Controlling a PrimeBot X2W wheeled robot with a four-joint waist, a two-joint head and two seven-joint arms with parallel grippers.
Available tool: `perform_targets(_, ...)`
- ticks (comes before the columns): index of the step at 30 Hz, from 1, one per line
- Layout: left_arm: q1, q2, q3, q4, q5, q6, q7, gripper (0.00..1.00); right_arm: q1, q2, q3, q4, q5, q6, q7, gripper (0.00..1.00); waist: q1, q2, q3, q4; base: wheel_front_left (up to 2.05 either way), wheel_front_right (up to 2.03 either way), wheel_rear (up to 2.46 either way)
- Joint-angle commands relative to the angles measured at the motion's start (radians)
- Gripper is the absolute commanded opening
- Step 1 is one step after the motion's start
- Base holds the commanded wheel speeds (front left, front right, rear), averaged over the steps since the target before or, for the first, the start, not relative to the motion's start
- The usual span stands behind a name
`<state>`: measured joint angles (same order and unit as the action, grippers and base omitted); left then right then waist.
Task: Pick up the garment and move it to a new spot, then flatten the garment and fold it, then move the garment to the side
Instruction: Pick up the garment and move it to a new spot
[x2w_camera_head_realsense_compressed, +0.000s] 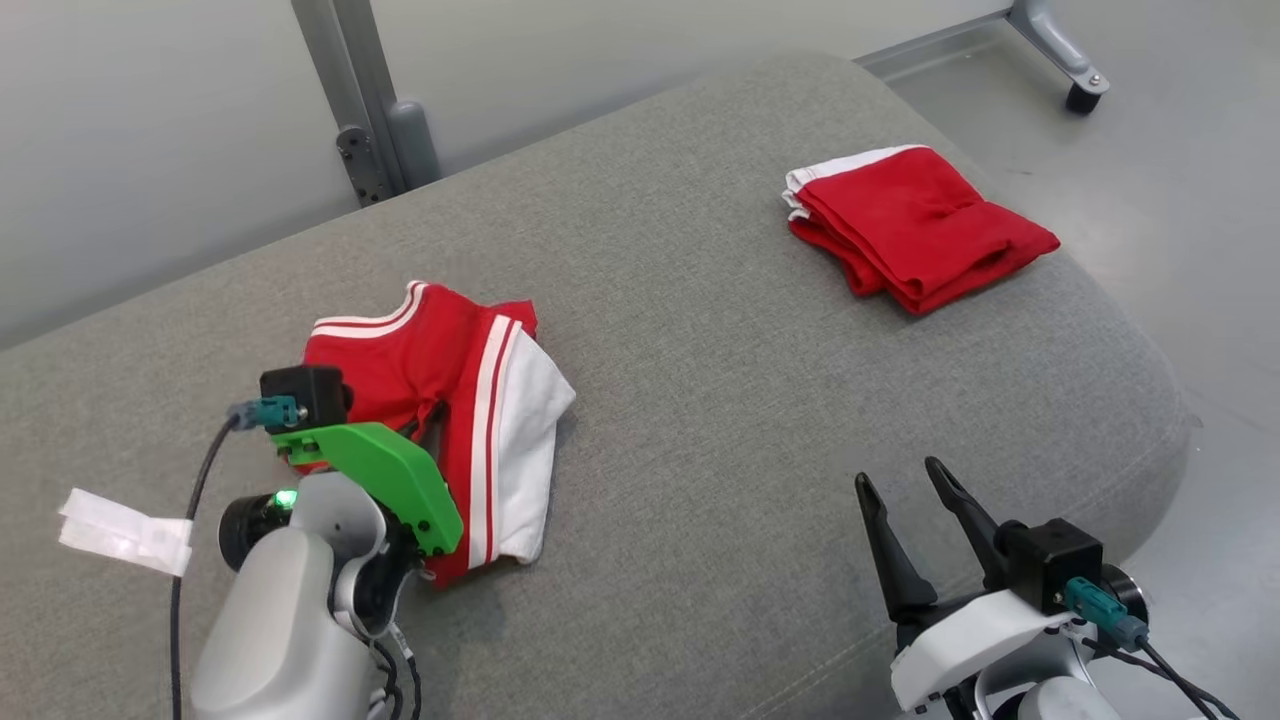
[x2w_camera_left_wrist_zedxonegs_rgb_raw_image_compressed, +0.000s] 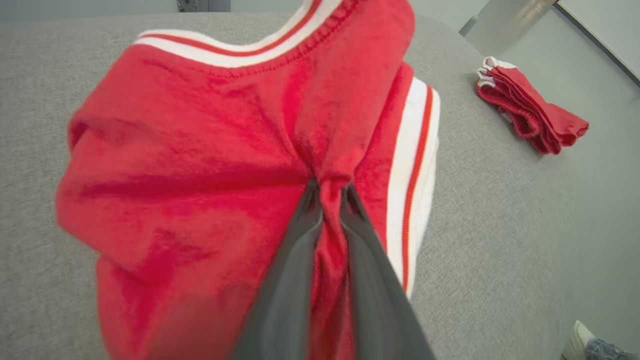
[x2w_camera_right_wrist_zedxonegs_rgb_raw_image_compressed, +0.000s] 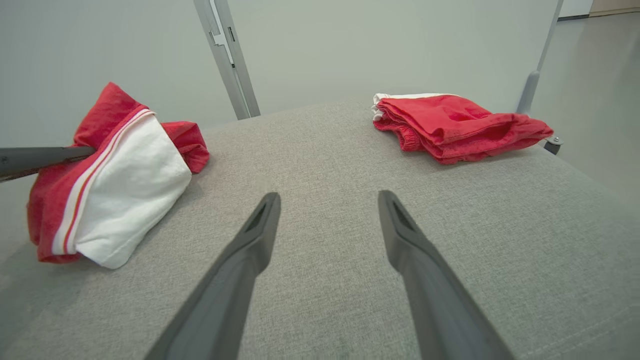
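Left gripper (x2w_camera_left_wrist_zedxonegs_rgb_raw_image_compressed: 330, 192) pinched on a fold of the red-and-white garment (x2w_camera_left_wrist_zedxonegs_rgb_raw_image_compressed: 190, 165), bunched on the grey cushion (x2w_camera_head_realsense_compressed: 700, 380). Right gripper (x2w_camera_head_realsense_compressed: 898, 472) spread wide, empty, well apart.

I list: grey fabric cushion (x2w_camera_head_realsense_compressed: 700, 300), rounded corner; pale grey wall (x2w_camera_head_realsense_compressed: 150, 150) behind; grey metal post (x2w_camera_head_realsense_compressed: 345, 80) against it; smooth grey floor (x2w_camera_head_realsense_compressed: 1180, 200); frame foot (x2w_camera_head_realsense_compressed: 1060, 50) at far right.

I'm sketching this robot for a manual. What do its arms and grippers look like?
Both arms have pale grey-white shells. The left gripper and right gripper each have two long, dark, tapering fingers. Each wrist carries a black camera box with a teal connector and a dark cable. The left wrist also has a bright green bracket and a small green light.
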<state>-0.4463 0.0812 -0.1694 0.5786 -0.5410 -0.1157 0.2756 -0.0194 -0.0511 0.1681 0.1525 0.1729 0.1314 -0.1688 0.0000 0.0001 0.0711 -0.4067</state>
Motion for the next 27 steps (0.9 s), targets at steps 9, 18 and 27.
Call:
perform_targets(9, 0.036, -0.014, -0.036, 0.096, 0.040, -0.007, -0.289, 1.00, 0.046, 0.000, -0.037, -0.002, -0.009, -0.002, 0.005, 1.00, 0.0000, -0.0001, -0.064, 0.074, 0.00, 0.00, 0.00)
perform_targets(18, 0.197, -0.020, -0.043, -0.056, 0.040, -0.013, -0.529, 1.00, 0.124, 0.000, -0.115, -0.030, -0.015, -0.001, 0.013, 1.00, 0.0000, -0.0001, -0.140, 0.242, 0.00, 0.00, 0.00)
perform_targets(27, 0.463, 0.008, 0.057, -0.323, 0.171, 0.002, -0.541, 1.00, 0.171, 0.000, -0.170, -0.047, -0.005, -0.001, 0.013, 1.00, 0.0000, -0.0001, -0.176, 0.365, 0.00, 0.00, 0.00)
